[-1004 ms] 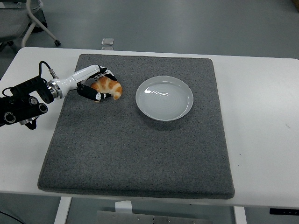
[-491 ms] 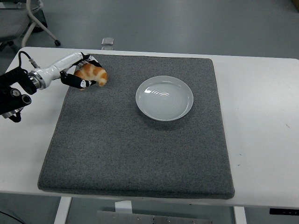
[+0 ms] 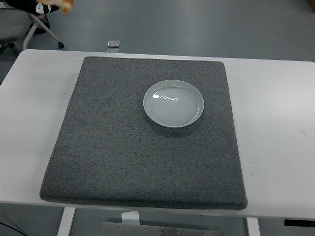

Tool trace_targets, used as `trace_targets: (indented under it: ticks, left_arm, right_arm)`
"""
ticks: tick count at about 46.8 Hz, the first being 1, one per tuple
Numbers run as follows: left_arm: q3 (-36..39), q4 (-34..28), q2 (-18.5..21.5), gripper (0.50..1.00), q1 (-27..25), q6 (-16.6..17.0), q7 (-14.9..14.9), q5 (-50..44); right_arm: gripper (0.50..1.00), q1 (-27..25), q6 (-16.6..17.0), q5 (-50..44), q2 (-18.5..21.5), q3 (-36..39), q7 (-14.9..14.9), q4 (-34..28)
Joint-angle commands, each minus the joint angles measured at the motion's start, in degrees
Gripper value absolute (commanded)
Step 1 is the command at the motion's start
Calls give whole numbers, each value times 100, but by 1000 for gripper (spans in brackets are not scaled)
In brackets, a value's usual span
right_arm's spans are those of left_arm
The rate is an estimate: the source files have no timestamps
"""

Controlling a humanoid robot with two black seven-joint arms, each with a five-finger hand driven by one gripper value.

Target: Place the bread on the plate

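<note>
A white counter [image 3: 275,123] fills most of the view from above, with its near edge along the bottom. A large square mat [image 3: 138,157] of dark grey felt-like material lies on the counter, covering its middle part. On the mat, a little right of centre and toward the far side, sits a round white plate [image 3: 173,103], shallow, glossy and with nothing on it. Light reflects off its inner surface in curved streaks.

At the very top left corner, past the far edge of the counter, a small orange-brown piece of the bread [image 3: 65,4] shows, mostly cut off by the picture's edge. Just beside it are dark shapes and a small white part of the left hand [image 3: 43,6], also cropped at the edge. The hand appears closed around the bread, though so little of it is visible that the individual fingers cannot be made out. The bread is well apart from the plate, off the mat and above floor level beyond the counter.

The right hand does not appear anywhere.

Beyond the counter lies a grey floor [image 3: 197,24]. Part of a chair base with a caster wheel [image 3: 60,45] shows at upper left, and a small grey square object [image 3: 113,44] lies just behind the counter's far edge.
</note>
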Motion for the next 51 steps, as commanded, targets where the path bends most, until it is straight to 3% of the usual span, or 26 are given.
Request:
trace_targets:
  ticks: [1,11,22,30,38,51]
  left_arm:
    - [1,-13,-377,500,-324,-55,47,131]
    - [1,-22,-1598,500,-352,129,364,333]
    - [722,-57,-2838,500,167,1588,373,975]
    - [775,-22,-3304,500,826,1896,364,1045]
    - [775,101,-3498,500,1353,2282,338,1071]
    - [775,874,-4130,500,1951,2353,302,1212]
  right_arm:
    - [930,0,0,0,0,0,1,0]
    - [930,0,0,0,0,0,1,0]
    - [930,-9,0,9,0,0,1,0]
    - [930,-36,0,9,0,0,1,0]
    - [930,-36,0,9,0,-9,1,9]
    - [930,-36,0,0,0,-9,1,9]
